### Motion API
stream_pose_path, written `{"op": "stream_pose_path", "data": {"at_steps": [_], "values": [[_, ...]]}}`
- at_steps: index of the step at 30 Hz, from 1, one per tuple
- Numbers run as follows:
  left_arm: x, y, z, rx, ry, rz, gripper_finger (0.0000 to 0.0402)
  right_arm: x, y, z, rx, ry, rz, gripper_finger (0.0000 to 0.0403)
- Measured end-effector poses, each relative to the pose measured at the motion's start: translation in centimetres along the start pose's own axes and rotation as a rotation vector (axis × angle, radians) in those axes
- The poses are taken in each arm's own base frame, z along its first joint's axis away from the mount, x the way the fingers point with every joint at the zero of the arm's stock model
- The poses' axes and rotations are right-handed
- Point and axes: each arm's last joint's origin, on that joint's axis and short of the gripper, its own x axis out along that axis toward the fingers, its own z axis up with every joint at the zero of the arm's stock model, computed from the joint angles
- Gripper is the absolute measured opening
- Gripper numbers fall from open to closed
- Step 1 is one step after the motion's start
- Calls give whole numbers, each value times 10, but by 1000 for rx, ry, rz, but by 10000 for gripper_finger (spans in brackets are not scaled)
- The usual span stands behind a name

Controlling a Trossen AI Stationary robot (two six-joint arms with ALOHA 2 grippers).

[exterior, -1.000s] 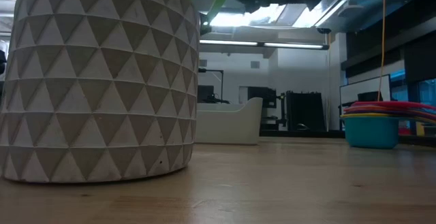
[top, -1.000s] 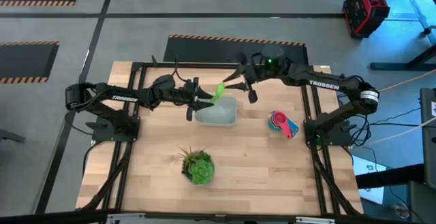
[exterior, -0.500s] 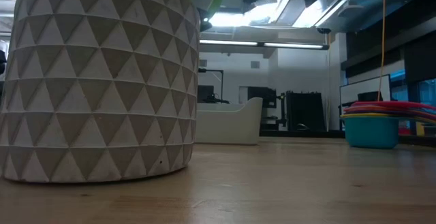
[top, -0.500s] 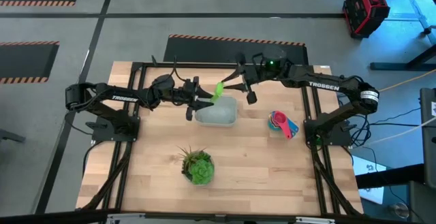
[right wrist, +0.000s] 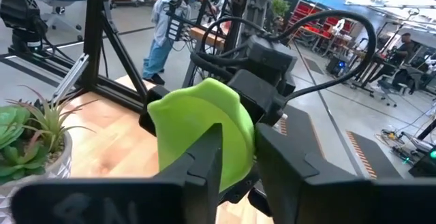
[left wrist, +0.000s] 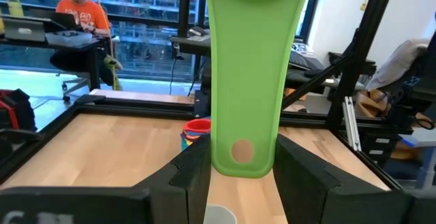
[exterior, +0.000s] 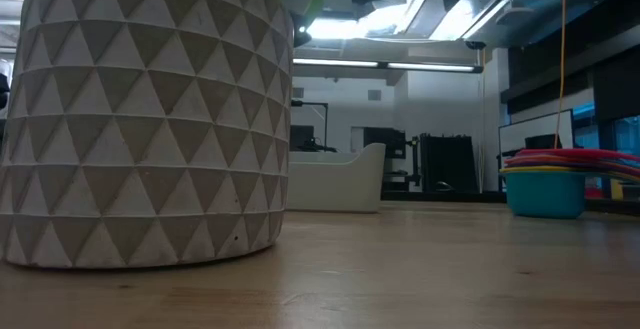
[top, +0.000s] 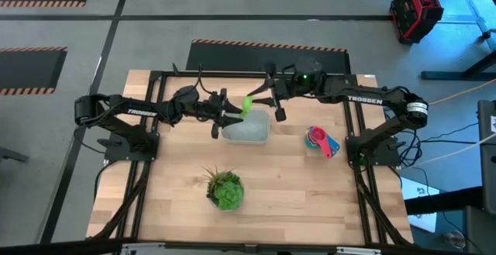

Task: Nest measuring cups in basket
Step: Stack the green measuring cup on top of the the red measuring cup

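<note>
My left gripper (top: pixel 231 114) is shut on a green measuring cup (top: pixel 248 103), held in the air over the far edge of the pale translucent basket (top: pixel 249 129). My right gripper (top: pixel 267 104) is open and comes at the cup from the table's right. In the right wrist view the cup's bowl (right wrist: pixel 197 132) sits at the gap between its fingers (right wrist: pixel 238 169). The other cups rest nested in a stack (top: pixel 320 140) on the table to the basket's right. In the low view the basket (exterior: pixel 340 179) and the stack (exterior: pixel 565 184) stand on the wood. My left gripper pinches the green cup's handle near its free end with the hole (left wrist: pixel 240 150) between its two fingers (left wrist: pixel 194 176). The fingers come level from the table's left and lie across the handle. The cup is lifted clear, its bowl pointing up. My right gripper: I cannot tell whether its fingers touch the bowl.
A potted succulent (top: pixel 225 191) stands toward the near edge; its patterned pot (exterior: pixel 140 119) fills the low view's left. Bare wood lies between the plant and the cup stack. A black frame rims the table. People show in the room beyond.
My right gripper has moved toward the table's left, closing on the green cup until its fingers reach the bowl. My left gripper and the cup have kept still.
</note>
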Motion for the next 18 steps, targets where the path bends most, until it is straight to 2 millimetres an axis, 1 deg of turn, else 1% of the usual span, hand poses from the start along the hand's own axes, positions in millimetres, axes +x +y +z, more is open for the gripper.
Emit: {"op": "stream_pose_path", "data": {"at_steps": [7,8,18], "values": [[2,-4,0,41,-6,6,137,0,0,1,-9,-5,-9,18],[2,-5,0,44,-6,10,137,0,-1,1,-9,-4,-12,13],[2,-5,0,46,-8,29,137,0,-1,0,-1,8,-32,12]]}}
